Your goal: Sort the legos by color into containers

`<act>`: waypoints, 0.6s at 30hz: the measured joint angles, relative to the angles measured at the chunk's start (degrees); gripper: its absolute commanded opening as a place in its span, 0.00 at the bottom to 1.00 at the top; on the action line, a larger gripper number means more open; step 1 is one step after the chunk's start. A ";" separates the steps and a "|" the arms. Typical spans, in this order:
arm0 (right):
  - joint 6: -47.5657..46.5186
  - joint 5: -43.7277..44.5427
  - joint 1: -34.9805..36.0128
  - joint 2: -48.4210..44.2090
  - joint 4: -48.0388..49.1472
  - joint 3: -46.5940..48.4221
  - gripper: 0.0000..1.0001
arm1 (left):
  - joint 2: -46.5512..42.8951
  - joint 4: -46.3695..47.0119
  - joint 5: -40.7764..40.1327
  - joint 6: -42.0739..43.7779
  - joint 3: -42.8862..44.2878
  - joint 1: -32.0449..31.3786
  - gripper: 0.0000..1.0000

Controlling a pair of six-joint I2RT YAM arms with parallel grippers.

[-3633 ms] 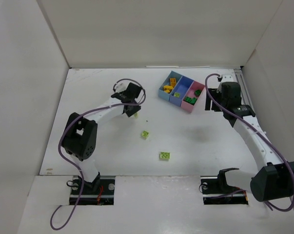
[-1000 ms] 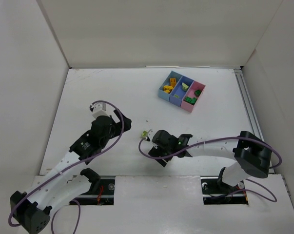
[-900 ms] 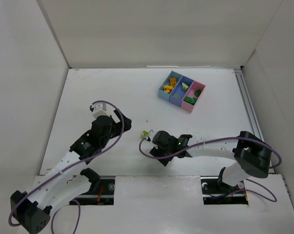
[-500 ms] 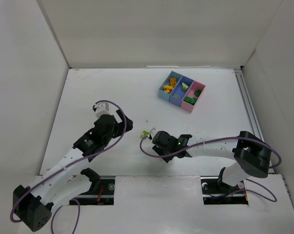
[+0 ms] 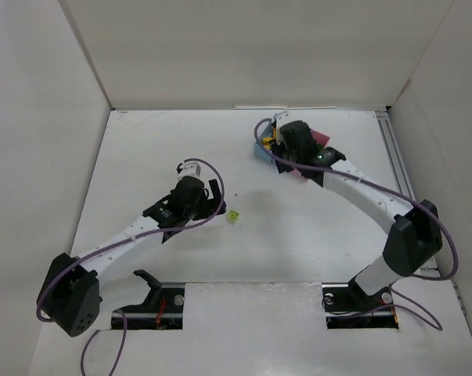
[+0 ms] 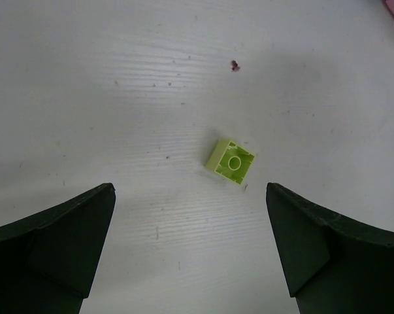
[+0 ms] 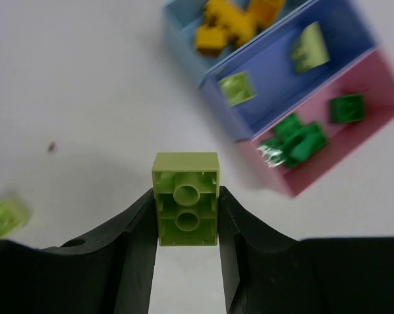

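My right gripper (image 7: 186, 196) is shut on a pale lime lego (image 7: 186, 226), held underside up just short of the containers (image 5: 259, 150). The light blue bin (image 7: 181, 34) holds yellow legos (image 7: 236, 23). Two lime legos (image 7: 236, 88) lie in the darker blue bin (image 7: 353, 33), and dark green legos (image 7: 298, 140) lie in the pink bin (image 7: 379, 78). One more lime lego (image 6: 230, 161) lies on the table, ahead of my open left gripper (image 6: 190, 248) and between its fingers' lines. From above, that lego (image 5: 233, 215) sits just right of the left gripper (image 5: 217, 205).
The right arm (image 5: 361, 192) reaches across the back right of the table and covers most of the bins from above. White walls (image 5: 87, 63) enclose the table on three sides. A small dark speck (image 6: 235, 65) lies beyond the loose lego.
The right gripper shut on a lime lego near the table's middle and carried it up to the bins. The left arm swung right, toward the remaining lime lego.
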 measured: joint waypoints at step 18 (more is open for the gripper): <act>-8.02 -2.73 -15.98 25.90 -5.03 24.06 0.73 | 18.95 6.08 8.52 12.79 8.00 -0.33 1.00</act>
